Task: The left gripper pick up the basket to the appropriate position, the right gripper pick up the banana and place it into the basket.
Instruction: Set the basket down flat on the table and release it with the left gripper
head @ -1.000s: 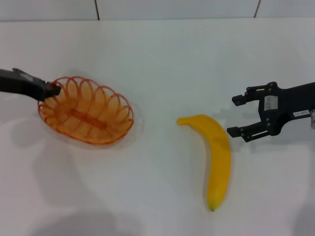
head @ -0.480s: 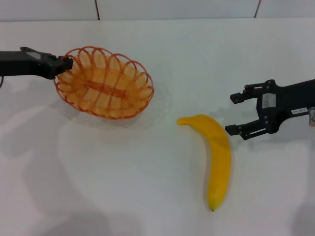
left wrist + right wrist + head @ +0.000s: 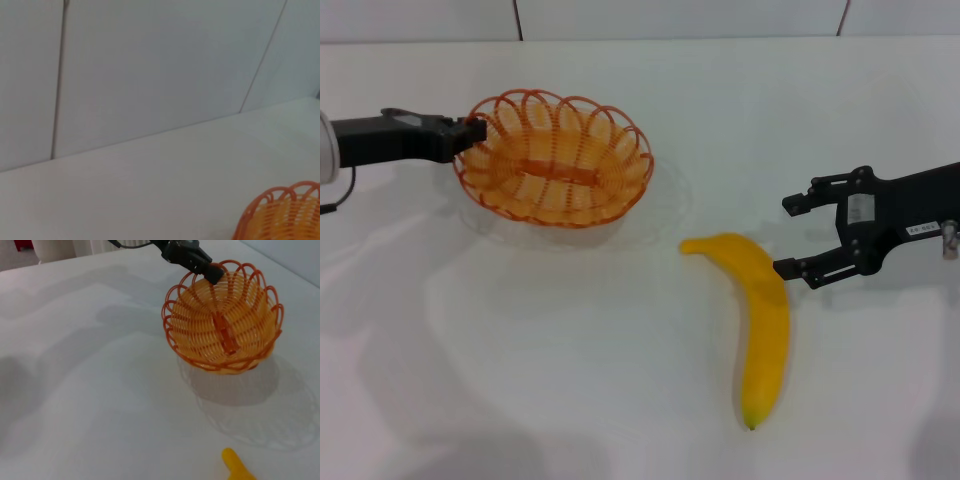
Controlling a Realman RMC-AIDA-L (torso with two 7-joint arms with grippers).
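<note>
Basket (image 3: 558, 160) left and behind (seemingly lifted); banana (image 3: 760, 318) right.

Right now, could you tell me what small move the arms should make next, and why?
Probably the left gripper, shut on the basket's rim and holding it off the table, should carry it a little closer to the banana and set it down. The right gripper waits open beside the banana's upper end, which lies untouched on the table.

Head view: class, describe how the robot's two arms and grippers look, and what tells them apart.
Both are black metal. The left gripper is a slim, plain claw on a black arm with a white-grey segment and a thin black cable. The right gripper is a two-fingered claw with open linkage bars and small white labels on claw and arm.
</note>
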